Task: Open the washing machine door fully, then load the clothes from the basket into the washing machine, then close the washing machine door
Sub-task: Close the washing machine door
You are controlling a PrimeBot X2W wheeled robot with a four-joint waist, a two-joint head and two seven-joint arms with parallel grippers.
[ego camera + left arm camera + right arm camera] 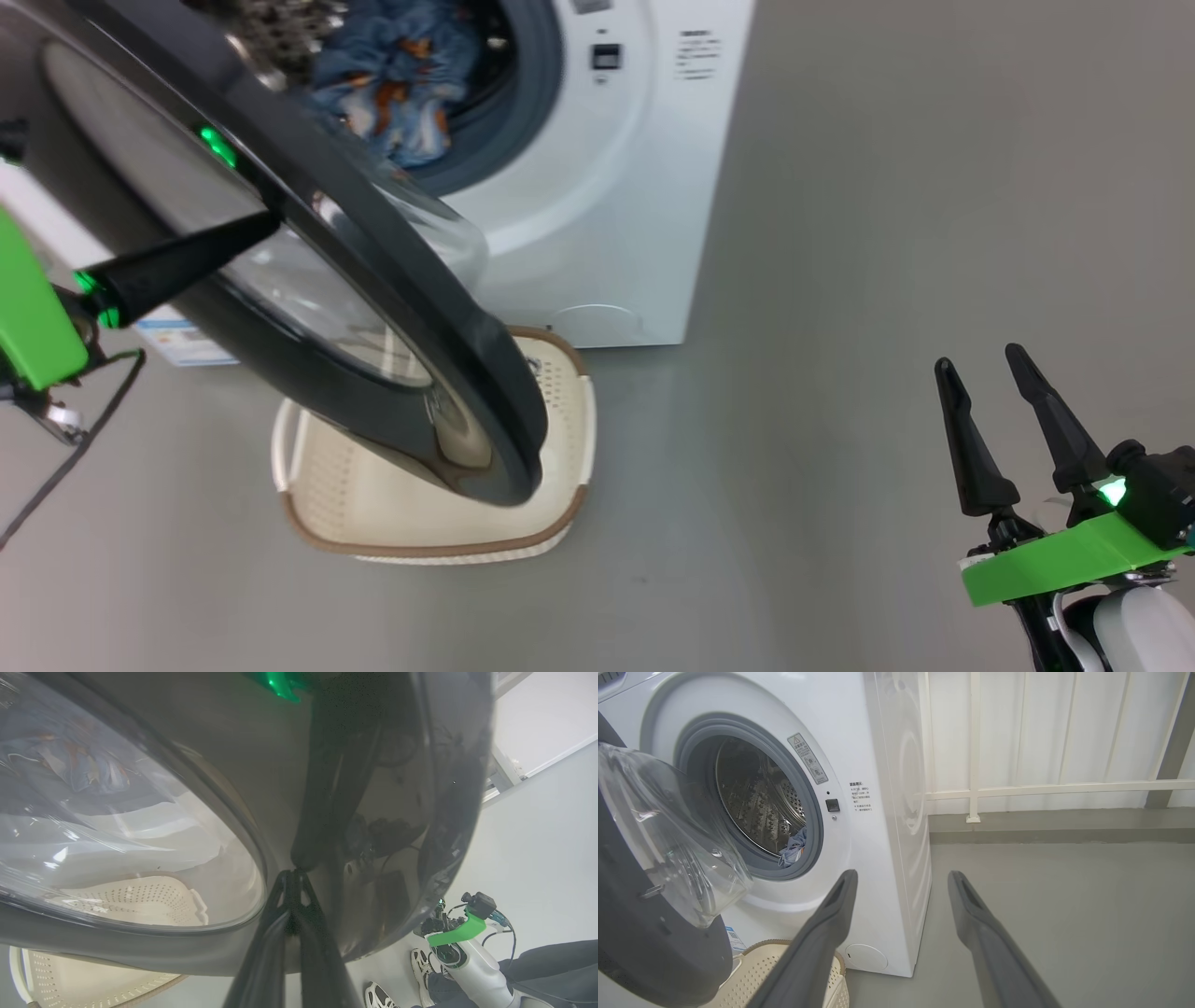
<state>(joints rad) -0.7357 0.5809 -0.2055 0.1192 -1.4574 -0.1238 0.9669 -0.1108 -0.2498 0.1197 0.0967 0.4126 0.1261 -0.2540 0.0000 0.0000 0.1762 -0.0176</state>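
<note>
The washing machine (pixel 597 187) stands at the top of the head view. Its door (pixel 373 280) stands partly open, swung out above the basket (pixel 420 523). My left gripper (pixel 266 224) is shut, its tips pressed against the door's outer black rim (pixel 373 812), holding nothing. In the left wrist view the shut fingertips (pixel 294 875) touch that glossy rim beside the glass window (pixel 117 835). The blue patterned clothes (pixel 401 75) lie inside the drum (pixel 756 798). My right gripper (pixel 978 357) hangs open and empty at the lower right, apart from the machine.
Grey floor (pixel 840 280) spreads to the right of the machine. A white railing (pixel 1041 786) runs along the wall behind. A person's shoes (pixel 378 994) and dark trouser leg (pixel 551 961) are near my right arm (pixel 462 947). A black cable (pixel 84 439) trails at the left.
</note>
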